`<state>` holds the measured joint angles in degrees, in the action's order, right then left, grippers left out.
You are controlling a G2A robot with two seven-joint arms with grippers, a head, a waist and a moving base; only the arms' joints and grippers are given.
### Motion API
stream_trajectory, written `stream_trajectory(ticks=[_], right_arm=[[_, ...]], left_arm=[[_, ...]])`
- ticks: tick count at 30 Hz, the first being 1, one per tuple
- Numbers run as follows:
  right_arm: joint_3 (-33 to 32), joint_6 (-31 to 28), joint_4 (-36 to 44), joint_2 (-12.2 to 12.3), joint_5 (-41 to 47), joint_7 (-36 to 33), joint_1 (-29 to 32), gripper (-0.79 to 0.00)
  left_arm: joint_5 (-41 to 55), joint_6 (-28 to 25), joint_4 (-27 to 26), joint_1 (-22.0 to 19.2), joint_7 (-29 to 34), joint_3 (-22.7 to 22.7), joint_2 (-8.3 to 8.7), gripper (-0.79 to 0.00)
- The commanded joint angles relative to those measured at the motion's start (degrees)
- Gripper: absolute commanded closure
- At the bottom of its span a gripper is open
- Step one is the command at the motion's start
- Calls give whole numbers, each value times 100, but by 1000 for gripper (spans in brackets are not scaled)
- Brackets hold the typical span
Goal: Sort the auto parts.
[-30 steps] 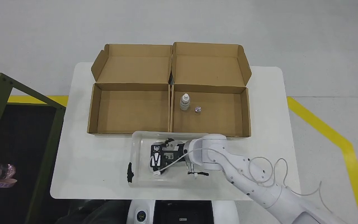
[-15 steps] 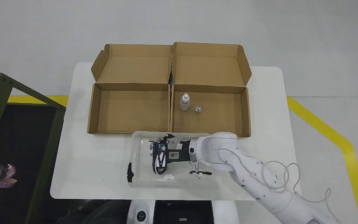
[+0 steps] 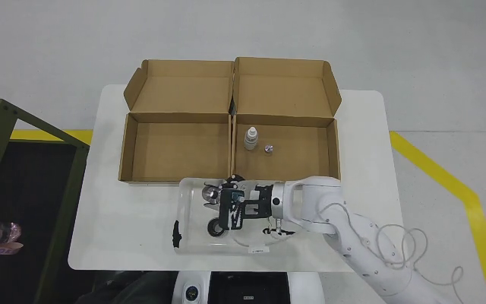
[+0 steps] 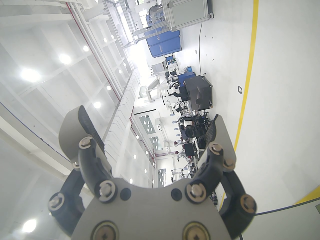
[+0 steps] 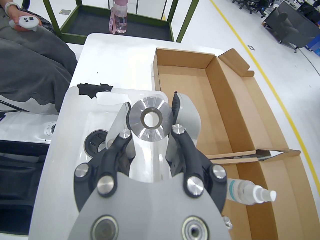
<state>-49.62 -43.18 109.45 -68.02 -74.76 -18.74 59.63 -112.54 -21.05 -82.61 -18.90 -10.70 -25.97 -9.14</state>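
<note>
My right gripper [image 5: 151, 112] is shut on a silver metal cylinder [image 5: 151, 119] with a hole through its end face, one finger on each side. It holds the part over the white tray [image 5: 80, 116]; from above the cylinder [image 3: 209, 195] sticks out of the right gripper [image 3: 219, 199] near the tray's [image 3: 190, 232] far side. A black ring [image 3: 215, 228] lies in the tray. The right cardboard box [image 3: 323, 156] holds a small spray bottle [image 3: 251, 138] and a small metal piece [image 3: 266, 149]. The left box [image 3: 178, 148] has nothing in it. My left gripper [image 4: 150, 121] is open and points across the room.
A black scrap [image 3: 175, 234] sits on the tray's left rim and a white piece [image 3: 258, 249] by its near edge. Both boxes have open lids at the back. A green cart [image 5: 120, 8] with a pink bottle [image 5: 119, 17] stands beyond the table's left end.
The right gripper has come up with the silver cylinder in it. The black ring now lies uncovered in the tray.
</note>
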Motion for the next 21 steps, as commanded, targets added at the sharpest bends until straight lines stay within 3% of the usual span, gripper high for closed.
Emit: stream_trajectory(ticks=[1,21], right_arm=[[-61,14,23,9,26,94,30,0],[-731,96,241,114,204,656,323,0]], left_arm=[[0,0,0,0,0,0,0,-785],[0,0,0,0,0,0,0,-785]])
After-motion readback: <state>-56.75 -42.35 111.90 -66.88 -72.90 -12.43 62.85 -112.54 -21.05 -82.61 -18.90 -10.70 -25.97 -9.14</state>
